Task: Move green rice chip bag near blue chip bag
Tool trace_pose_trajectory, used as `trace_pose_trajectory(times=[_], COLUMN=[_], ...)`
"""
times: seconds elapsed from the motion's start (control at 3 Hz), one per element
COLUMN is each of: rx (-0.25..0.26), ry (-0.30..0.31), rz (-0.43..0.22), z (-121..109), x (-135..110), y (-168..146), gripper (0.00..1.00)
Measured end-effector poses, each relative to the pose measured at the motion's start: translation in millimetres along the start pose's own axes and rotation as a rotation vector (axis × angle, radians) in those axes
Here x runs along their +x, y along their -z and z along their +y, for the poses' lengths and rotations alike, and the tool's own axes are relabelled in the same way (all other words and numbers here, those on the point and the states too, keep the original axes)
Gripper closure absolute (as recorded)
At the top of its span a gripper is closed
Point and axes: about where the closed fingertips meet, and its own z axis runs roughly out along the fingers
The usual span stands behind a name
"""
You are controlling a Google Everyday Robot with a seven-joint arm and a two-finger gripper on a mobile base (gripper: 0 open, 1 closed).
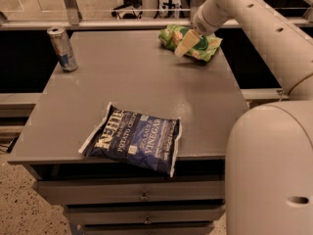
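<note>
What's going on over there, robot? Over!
Pincer down at green rice chip bag, far right of table. Blue chip bag at front edge, well apart. Nothing between them; can off far left.

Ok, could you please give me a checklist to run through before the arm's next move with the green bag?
1. gripper at the green rice chip bag, back right of the table: ok.
2. Grasp on the bag secured: cannot tell.
3. blue chip bag in view, flat at the front edge: ok.
4. Surface between both bags free of things: ok.
5. can upright at back left, off the route: ok.
6. Bags near each other: not ok, far apart.
</note>
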Motion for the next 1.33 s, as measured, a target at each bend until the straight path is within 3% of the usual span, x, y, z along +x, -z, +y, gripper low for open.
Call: trace_pose_trajectory(times=[0.33,1.0,1.33], rx=[-0.01,-0.048,-0.094], ry=[-0.049,-0.058,-0.019], rz=[0.034,0.08,0.087], z=[0,4,15], x=[11,5,1], y=[-18,-25,-20], gripper=[0.0,0.47,0.69])
